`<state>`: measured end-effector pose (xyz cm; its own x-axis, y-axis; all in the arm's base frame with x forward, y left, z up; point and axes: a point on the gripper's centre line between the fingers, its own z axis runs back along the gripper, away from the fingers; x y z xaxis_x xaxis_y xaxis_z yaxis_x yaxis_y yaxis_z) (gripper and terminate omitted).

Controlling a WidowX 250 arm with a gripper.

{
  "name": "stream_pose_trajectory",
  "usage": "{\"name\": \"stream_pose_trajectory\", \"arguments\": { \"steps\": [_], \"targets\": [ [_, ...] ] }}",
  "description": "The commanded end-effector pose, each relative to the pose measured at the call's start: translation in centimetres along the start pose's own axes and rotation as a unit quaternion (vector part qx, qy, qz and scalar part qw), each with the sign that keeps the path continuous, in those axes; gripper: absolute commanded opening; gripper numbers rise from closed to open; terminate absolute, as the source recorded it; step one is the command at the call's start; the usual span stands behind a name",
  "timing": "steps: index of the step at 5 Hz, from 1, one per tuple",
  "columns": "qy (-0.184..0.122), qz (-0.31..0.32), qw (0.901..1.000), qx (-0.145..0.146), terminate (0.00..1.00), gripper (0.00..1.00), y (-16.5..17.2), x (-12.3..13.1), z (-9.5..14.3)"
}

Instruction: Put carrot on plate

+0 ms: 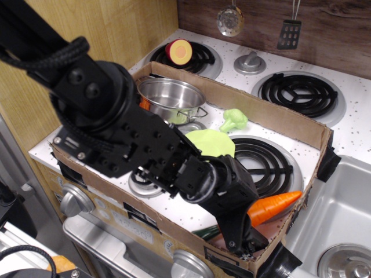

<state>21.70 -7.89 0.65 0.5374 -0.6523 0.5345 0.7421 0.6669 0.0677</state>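
Observation:
The long orange carrot (272, 207) lies at the front right of the cardboard box, tip pointing right; its dark green stem (204, 233) sticks out left of the arm. My gripper (246, 242) is down over the carrot's thick end, close to the box's front wall. The black wrist hides the fingers, so I cannot tell whether they are closed on the carrot. The light green plate (211, 142) lies in the middle of the box, behind the arm and partly covered by it.
A steel pot (171, 97) stands at the back left of the box, with an orange piece (143, 104) beside it. A green broccoli (233, 119) lies behind the plate. The cardboard box wall (272, 119) rings the area. A sink (342, 220) is at the right.

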Motion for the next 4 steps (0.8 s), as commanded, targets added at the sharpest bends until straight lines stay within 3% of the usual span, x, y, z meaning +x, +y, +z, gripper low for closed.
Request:
{"name": "stream_pose_trajectory", "arguments": {
  "steps": [1,4],
  "targets": [
    [0.058,-0.032,0.9978,0.006,0.0,0.0,0.7,1.8,1.8],
    [0.096,-0.063,0.9933,-0.011,0.0,0.0,4.5,2.0,6.3]
  ]
}}
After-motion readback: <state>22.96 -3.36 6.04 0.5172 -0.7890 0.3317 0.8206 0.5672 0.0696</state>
